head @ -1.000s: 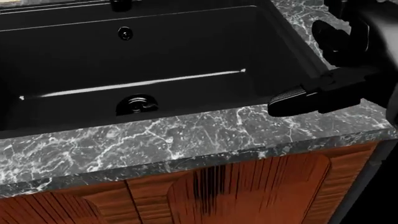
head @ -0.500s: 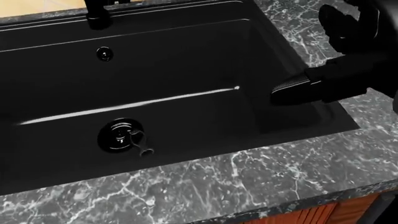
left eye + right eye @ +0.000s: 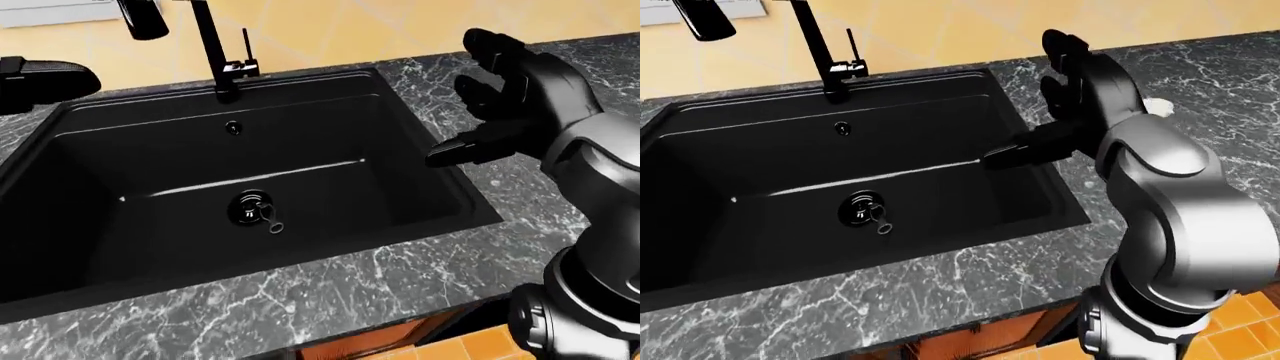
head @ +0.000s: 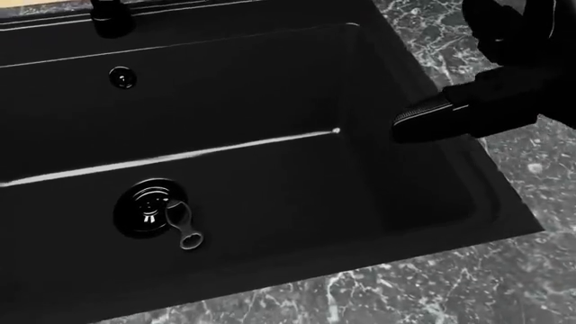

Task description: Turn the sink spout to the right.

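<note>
**Right robot hand spread above the sink's right rim; spout at the top left**

The black sink (image 3: pixel 60 131) sits sunk in a dark marble tabletop (image 3: pixel 330 289) veined with white. In the left-eye view its basin fills the left and middle of the picture, with a round drain (image 3: pixel 250 206) on the floor and a small piece sticking out from it over its rim, toward the bottom. A little overflow hole (image 3: pixel 233 128) shows on the basin wall nearest the top of the view.

The faucet (image 3: pixel 212 45) rises from the sink's upper rim, its base standing just above that overflow hole, with a thin lever sticking up at its right side. The sink spout (image 3: pixel 143 18) hangs at the top left of the left-eye view, its dark nozzle end well left of the upright stem (the arch joining them is cut off by the frame).

The right robot hand (image 3: pixel 505 97) hovers over the right rim of the sink, fingers spread and gripping nothing; one finger (image 3: pixel 462 151) points left over the basin. It is well apart from the faucet.

The left robot hand (image 3: pixel 40 79) only peeks in at the left edge as a dark shape, and whether its fingers are spread or closed cannot be told.
</note>
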Robot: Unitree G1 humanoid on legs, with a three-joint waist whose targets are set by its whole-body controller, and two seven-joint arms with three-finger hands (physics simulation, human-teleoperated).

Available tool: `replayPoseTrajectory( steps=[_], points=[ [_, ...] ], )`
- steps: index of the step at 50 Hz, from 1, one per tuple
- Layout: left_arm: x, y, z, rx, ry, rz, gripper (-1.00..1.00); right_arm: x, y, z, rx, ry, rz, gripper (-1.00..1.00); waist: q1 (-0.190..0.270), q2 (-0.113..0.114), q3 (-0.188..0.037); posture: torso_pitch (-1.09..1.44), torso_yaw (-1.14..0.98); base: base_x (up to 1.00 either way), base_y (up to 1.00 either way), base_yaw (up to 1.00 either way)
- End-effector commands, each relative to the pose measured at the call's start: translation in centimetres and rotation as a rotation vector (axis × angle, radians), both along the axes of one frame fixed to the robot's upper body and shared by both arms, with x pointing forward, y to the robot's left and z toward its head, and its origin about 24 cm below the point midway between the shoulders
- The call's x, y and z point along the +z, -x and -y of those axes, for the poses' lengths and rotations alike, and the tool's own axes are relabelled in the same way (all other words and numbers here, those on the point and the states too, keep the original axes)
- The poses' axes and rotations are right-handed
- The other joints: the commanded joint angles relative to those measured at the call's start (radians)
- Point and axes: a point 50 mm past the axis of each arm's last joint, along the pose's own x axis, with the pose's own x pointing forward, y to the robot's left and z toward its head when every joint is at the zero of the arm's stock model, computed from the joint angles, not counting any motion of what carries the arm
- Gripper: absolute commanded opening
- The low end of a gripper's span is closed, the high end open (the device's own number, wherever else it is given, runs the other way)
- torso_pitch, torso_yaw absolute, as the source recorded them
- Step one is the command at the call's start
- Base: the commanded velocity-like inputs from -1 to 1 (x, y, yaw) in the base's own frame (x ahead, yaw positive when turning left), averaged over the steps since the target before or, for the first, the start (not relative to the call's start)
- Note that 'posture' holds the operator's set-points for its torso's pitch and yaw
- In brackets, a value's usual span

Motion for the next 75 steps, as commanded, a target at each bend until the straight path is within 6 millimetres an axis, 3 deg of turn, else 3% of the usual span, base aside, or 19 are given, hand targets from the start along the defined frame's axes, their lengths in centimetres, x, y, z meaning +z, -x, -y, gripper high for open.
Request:
replayPoseTrajectory(
  steps=[1,2,7,22,26,54,75],
  points=[
    [1.0,0.7,-0.3,0.018,0.01,0.062,1.0,1.0,0.3,0.1,-0.005,0.002,0.057,1.0,-0.004,0.016,-0.021,0.0,0.0,0.0,0.0,0.0],
    [1.0,0.6,-0.3,0.01,0.02,0.065,1.0,0.9,0.2,0.1,-0.005,0.002,0.057,1.0,-0.004,0.002,-0.013,0.0,0.0,0.0,0.0,0.0],
    [1.1,0.7,-0.4,0.04,-0.035,0.061,1.0,1.2,0.2,0.1,-0.005,0.005,0.058,1.0,0.006,-0.004,-0.013,0.0,0.0,0.0,0.0,0.0],
    [1.3,1.1,-0.3,0.016,-0.041,0.065,1.0,1.4,0.3,0.2,-0.008,0.008,0.063,1.0,0.022,0.013,-0.014,0.0,0.0,0.0,0.0,0.0],
    [1.3,1.2,-0.3,0.018,-0.037,0.064,1.0,1.5,0.4,0.2,-0.008,0.01,0.063,1.0,0.024,0.012,-0.025,-0.03,0.0,0.0,0.0,0.0],
    [1.7,1.2,-0.2,0.006,-0.027,0.067,1.0,2.0,0.6,0.0,-0.001,0.015,0.073,1.0,0.029,0.003,-0.184,-0.29,0.0,0.0,0.0,0.0],
    [1.5,1.2,-0.1,0.005,-0.029,0.065,1.0,2.4,0.7,-0.1,0.004,0.018,0.078,1.0,0.035,0.004,-0.331,-0.47,0.0,0.0,0.0,0.0]
  ],
)
